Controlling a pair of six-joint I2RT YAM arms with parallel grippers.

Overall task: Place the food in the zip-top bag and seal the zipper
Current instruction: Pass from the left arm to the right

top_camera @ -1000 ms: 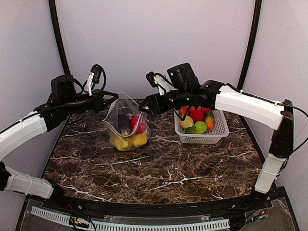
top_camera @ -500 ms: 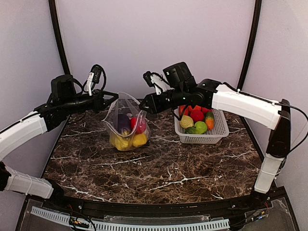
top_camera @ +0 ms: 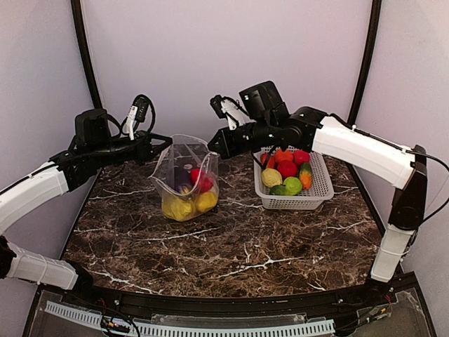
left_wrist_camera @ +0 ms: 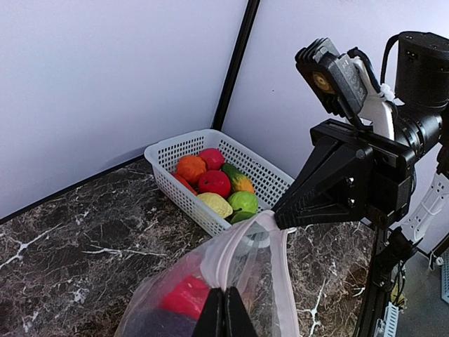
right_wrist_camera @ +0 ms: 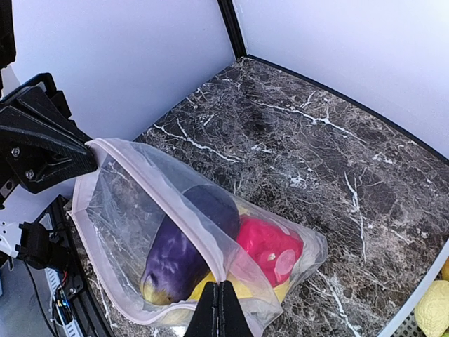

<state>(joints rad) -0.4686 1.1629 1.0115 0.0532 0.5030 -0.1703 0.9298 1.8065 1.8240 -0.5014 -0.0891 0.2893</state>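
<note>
The zip-top bag (top_camera: 185,177) hangs upright over the marble table between both grippers. My left gripper (left_wrist_camera: 225,300) is shut on the left end of its mouth edge. At the right end my right gripper (right_wrist_camera: 219,293) is shut on the same edge. The pinkish zipper (right_wrist_camera: 158,187) runs between them, its two strips still apart in the middle. Food sits inside: a purple eggplant (right_wrist_camera: 184,242), a red piece (right_wrist_camera: 271,247) and yellow pieces (top_camera: 179,208). More food (top_camera: 286,175) lies in the white basket (top_camera: 319,194).
The basket stands at the back right of the table, just right of the bag and under the right arm (top_camera: 351,144). Black frame posts (top_camera: 365,63) rise at both back corners, with plain walls behind. The table's front edge (top_camera: 224,298) lies near the arm bases.
My right gripper has closed on the bag's right mouth end and risen a little. The bag's mouth now stretches flatter between the two grippers. The left arm has stayed put.
</note>
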